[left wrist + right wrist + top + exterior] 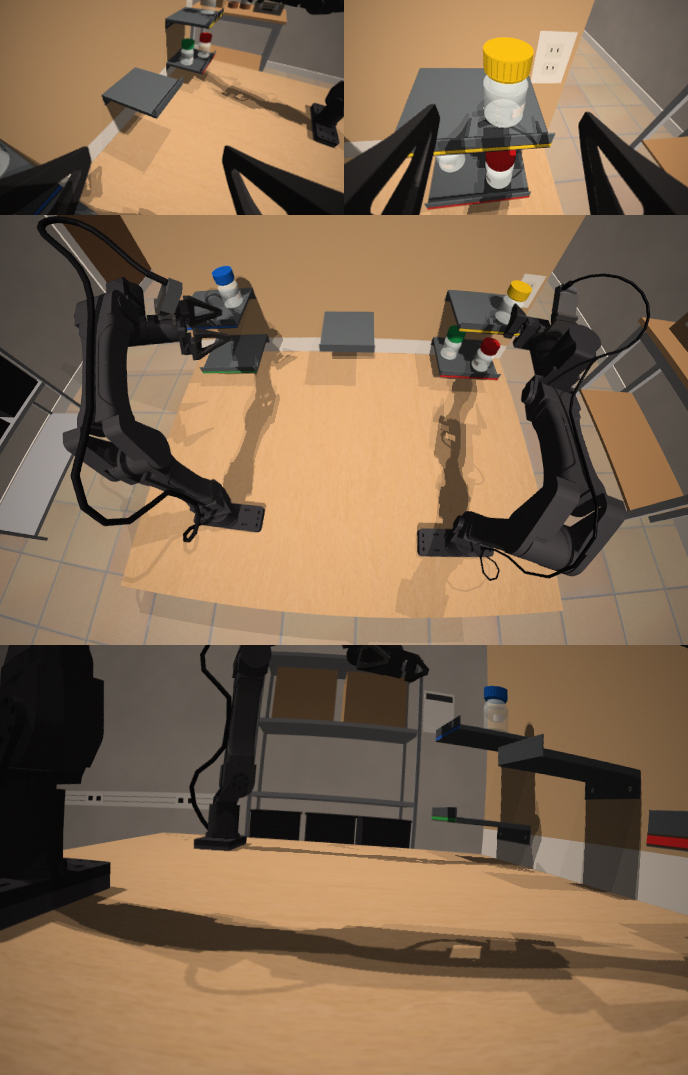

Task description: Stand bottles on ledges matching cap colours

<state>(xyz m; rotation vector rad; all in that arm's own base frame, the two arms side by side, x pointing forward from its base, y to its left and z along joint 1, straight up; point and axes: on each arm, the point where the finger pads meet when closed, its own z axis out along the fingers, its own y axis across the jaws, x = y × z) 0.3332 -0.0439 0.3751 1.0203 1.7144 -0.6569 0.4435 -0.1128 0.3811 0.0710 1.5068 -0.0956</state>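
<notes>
A yellow-capped bottle (519, 291) (507, 62) stands upright on the yellow-strip ledge (474, 308) (440, 91). My right gripper (513, 324) (511, 114) is open and empty in front of it, with no finger on the bottle. A blue-capped bottle (223, 275) (495, 694) stands upright at the back of the blue-strip ledge (231, 318). My left gripper (225, 325) (157, 154) is open and empty in front of that ledge. A green-capped bottle (455, 335) (187, 44) and a red-capped bottle (490, 346) (206, 38) (500, 160) both stand on the red-strip ledge (459, 367) (469, 187).
The green-strip ledge (243, 354) is empty, below the blue-strip one. A middle ledge (348, 329) (141, 91) is empty; I see no coloured strip on it. The ledges have raised front lips. The yellow-strip ledge overhangs the red-strip one.
</notes>
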